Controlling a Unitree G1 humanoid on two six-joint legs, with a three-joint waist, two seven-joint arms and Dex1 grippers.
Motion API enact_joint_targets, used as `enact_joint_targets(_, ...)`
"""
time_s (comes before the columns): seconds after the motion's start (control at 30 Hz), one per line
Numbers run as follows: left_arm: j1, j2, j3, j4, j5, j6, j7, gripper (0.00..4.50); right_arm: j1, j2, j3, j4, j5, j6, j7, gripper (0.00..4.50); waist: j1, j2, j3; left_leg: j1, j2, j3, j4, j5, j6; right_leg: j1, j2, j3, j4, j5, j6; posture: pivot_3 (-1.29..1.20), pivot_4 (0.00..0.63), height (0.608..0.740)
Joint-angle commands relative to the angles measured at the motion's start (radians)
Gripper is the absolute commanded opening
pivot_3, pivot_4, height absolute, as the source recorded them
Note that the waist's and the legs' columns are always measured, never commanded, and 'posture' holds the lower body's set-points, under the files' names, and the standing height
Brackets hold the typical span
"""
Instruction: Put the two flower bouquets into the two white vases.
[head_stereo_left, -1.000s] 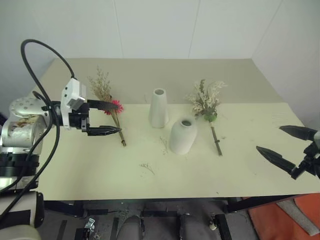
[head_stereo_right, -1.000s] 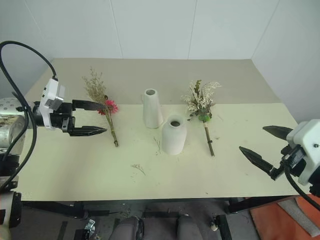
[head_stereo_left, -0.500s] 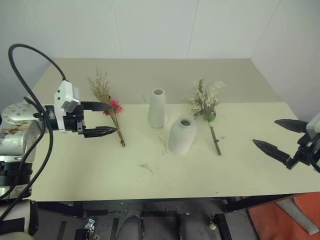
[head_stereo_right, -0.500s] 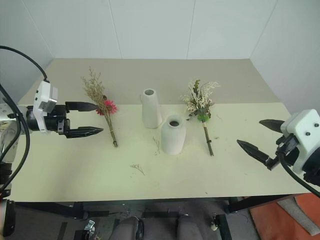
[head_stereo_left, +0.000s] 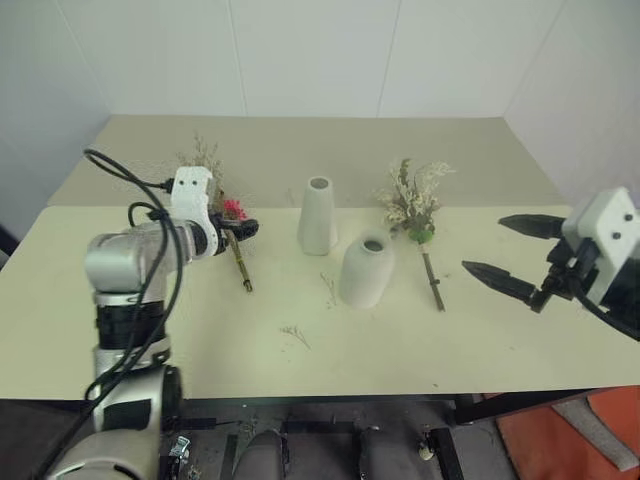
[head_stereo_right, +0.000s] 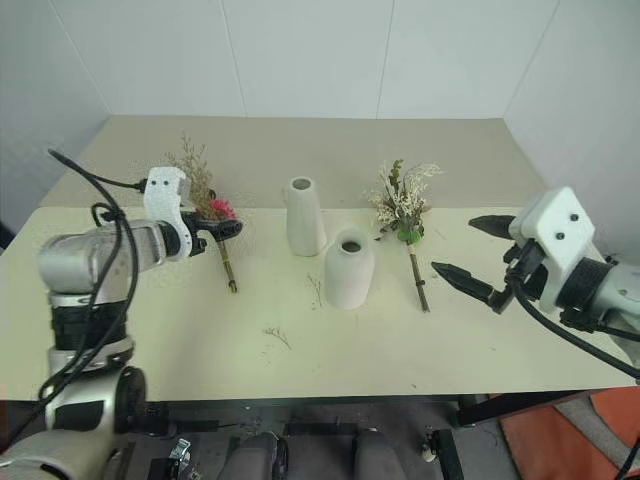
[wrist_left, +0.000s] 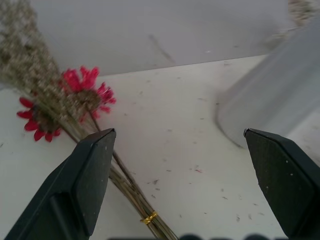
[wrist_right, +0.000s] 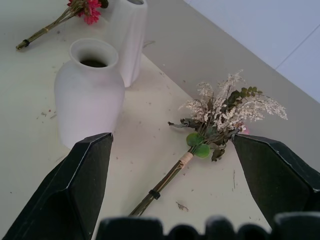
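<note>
left wrist view: gold tie on daisy bouquet (wrist_left: 75, 125) stems | left gripper (wrist_left: 180, 165), right gripper (wrist_right: 170, 175): wide open, empty | vases upright

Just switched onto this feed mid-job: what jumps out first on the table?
Two white vases stand mid-table, the tall vase just behind the round vase, both empty. A bouquet lies flat on either side: the red daisy bouquet to the left, with the open left gripper right at its stems, and the cream bouquet to the right, with the open right gripper apart from it.
</note>
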Motion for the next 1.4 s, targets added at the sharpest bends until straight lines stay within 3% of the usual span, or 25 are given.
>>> enact_joint_targets(0.03, -0.144, -0.130, 0.074, -0.143, 0.135, 0.264, 0.239, 4.47, -0.035, -0.017, 0.027, 0.020, -0.021, -0.023, 0.007, 4.50, -0.003, 0.000, 0.000, 0.000, 0.000, 0.000, 0.000, 0.000, 0.000, -0.001, 0.000, 0.000, 0.000, 0.000, 0.000, 0.00, 0.150, 0.740)
enact_joint_targets(0.23, -0.176, -0.185, 0.130, -0.011, 0.236, 0.238, 0.356, 4.47, -0.071, -0.009, 0.067, 0.037, -0.035, -0.027, 0.001, 4.50, -0.001, -0.001, 0.001, 0.001, -0.001, 0.000, 0.001, 0.000, 0.000, 0.001, 0.000, 0.001, 0.001, 0.001, 0.001, 0.00, 0.150, 0.740)
enact_joint_targets(0.97, -0.286, -0.209, 0.085, 0.598, 0.227, -0.252, 0.388, 4.47, -0.062, -0.017, 0.020, -0.007, -0.026, 0.015, -0.014, 4.50, 0.012, -0.001, 0.001, -0.001, -0.002, 0.000, 0.001, 0.000, 0.000, -0.001, -0.001, 0.000, 0.000, 0.001, 0.001, 0.00, 0.150, 0.740)
enact_joint_targets(1.07, -0.325, -0.216, 0.105, 0.680, 0.217, -0.314, 0.416, 3.90, -0.051, -0.012, 0.011, -0.020, -0.027, 0.023, -0.018, 4.50, 0.014, -0.002, 0.001, -0.001, -0.001, 0.000, 0.001, 0.000, 0.000, -0.001, -0.001, 0.000, 0.000, 0.001, 0.001, 0.00, 0.150, 0.740)
enact_joint_targets(1.4, -0.348, -0.212, 0.100, 0.758, 0.203, -0.361, 0.431, 0.89, -0.016, -0.006, -0.018, -0.041, -0.025, 0.038, -0.031, 4.50, 0.015, -0.001, 0.001, -0.001, -0.002, 0.000, 0.001, 0.000, 0.000, -0.001, -0.001, 0.000, 0.000, 0.001, 0.001, 0.00, 0.150, 0.740)
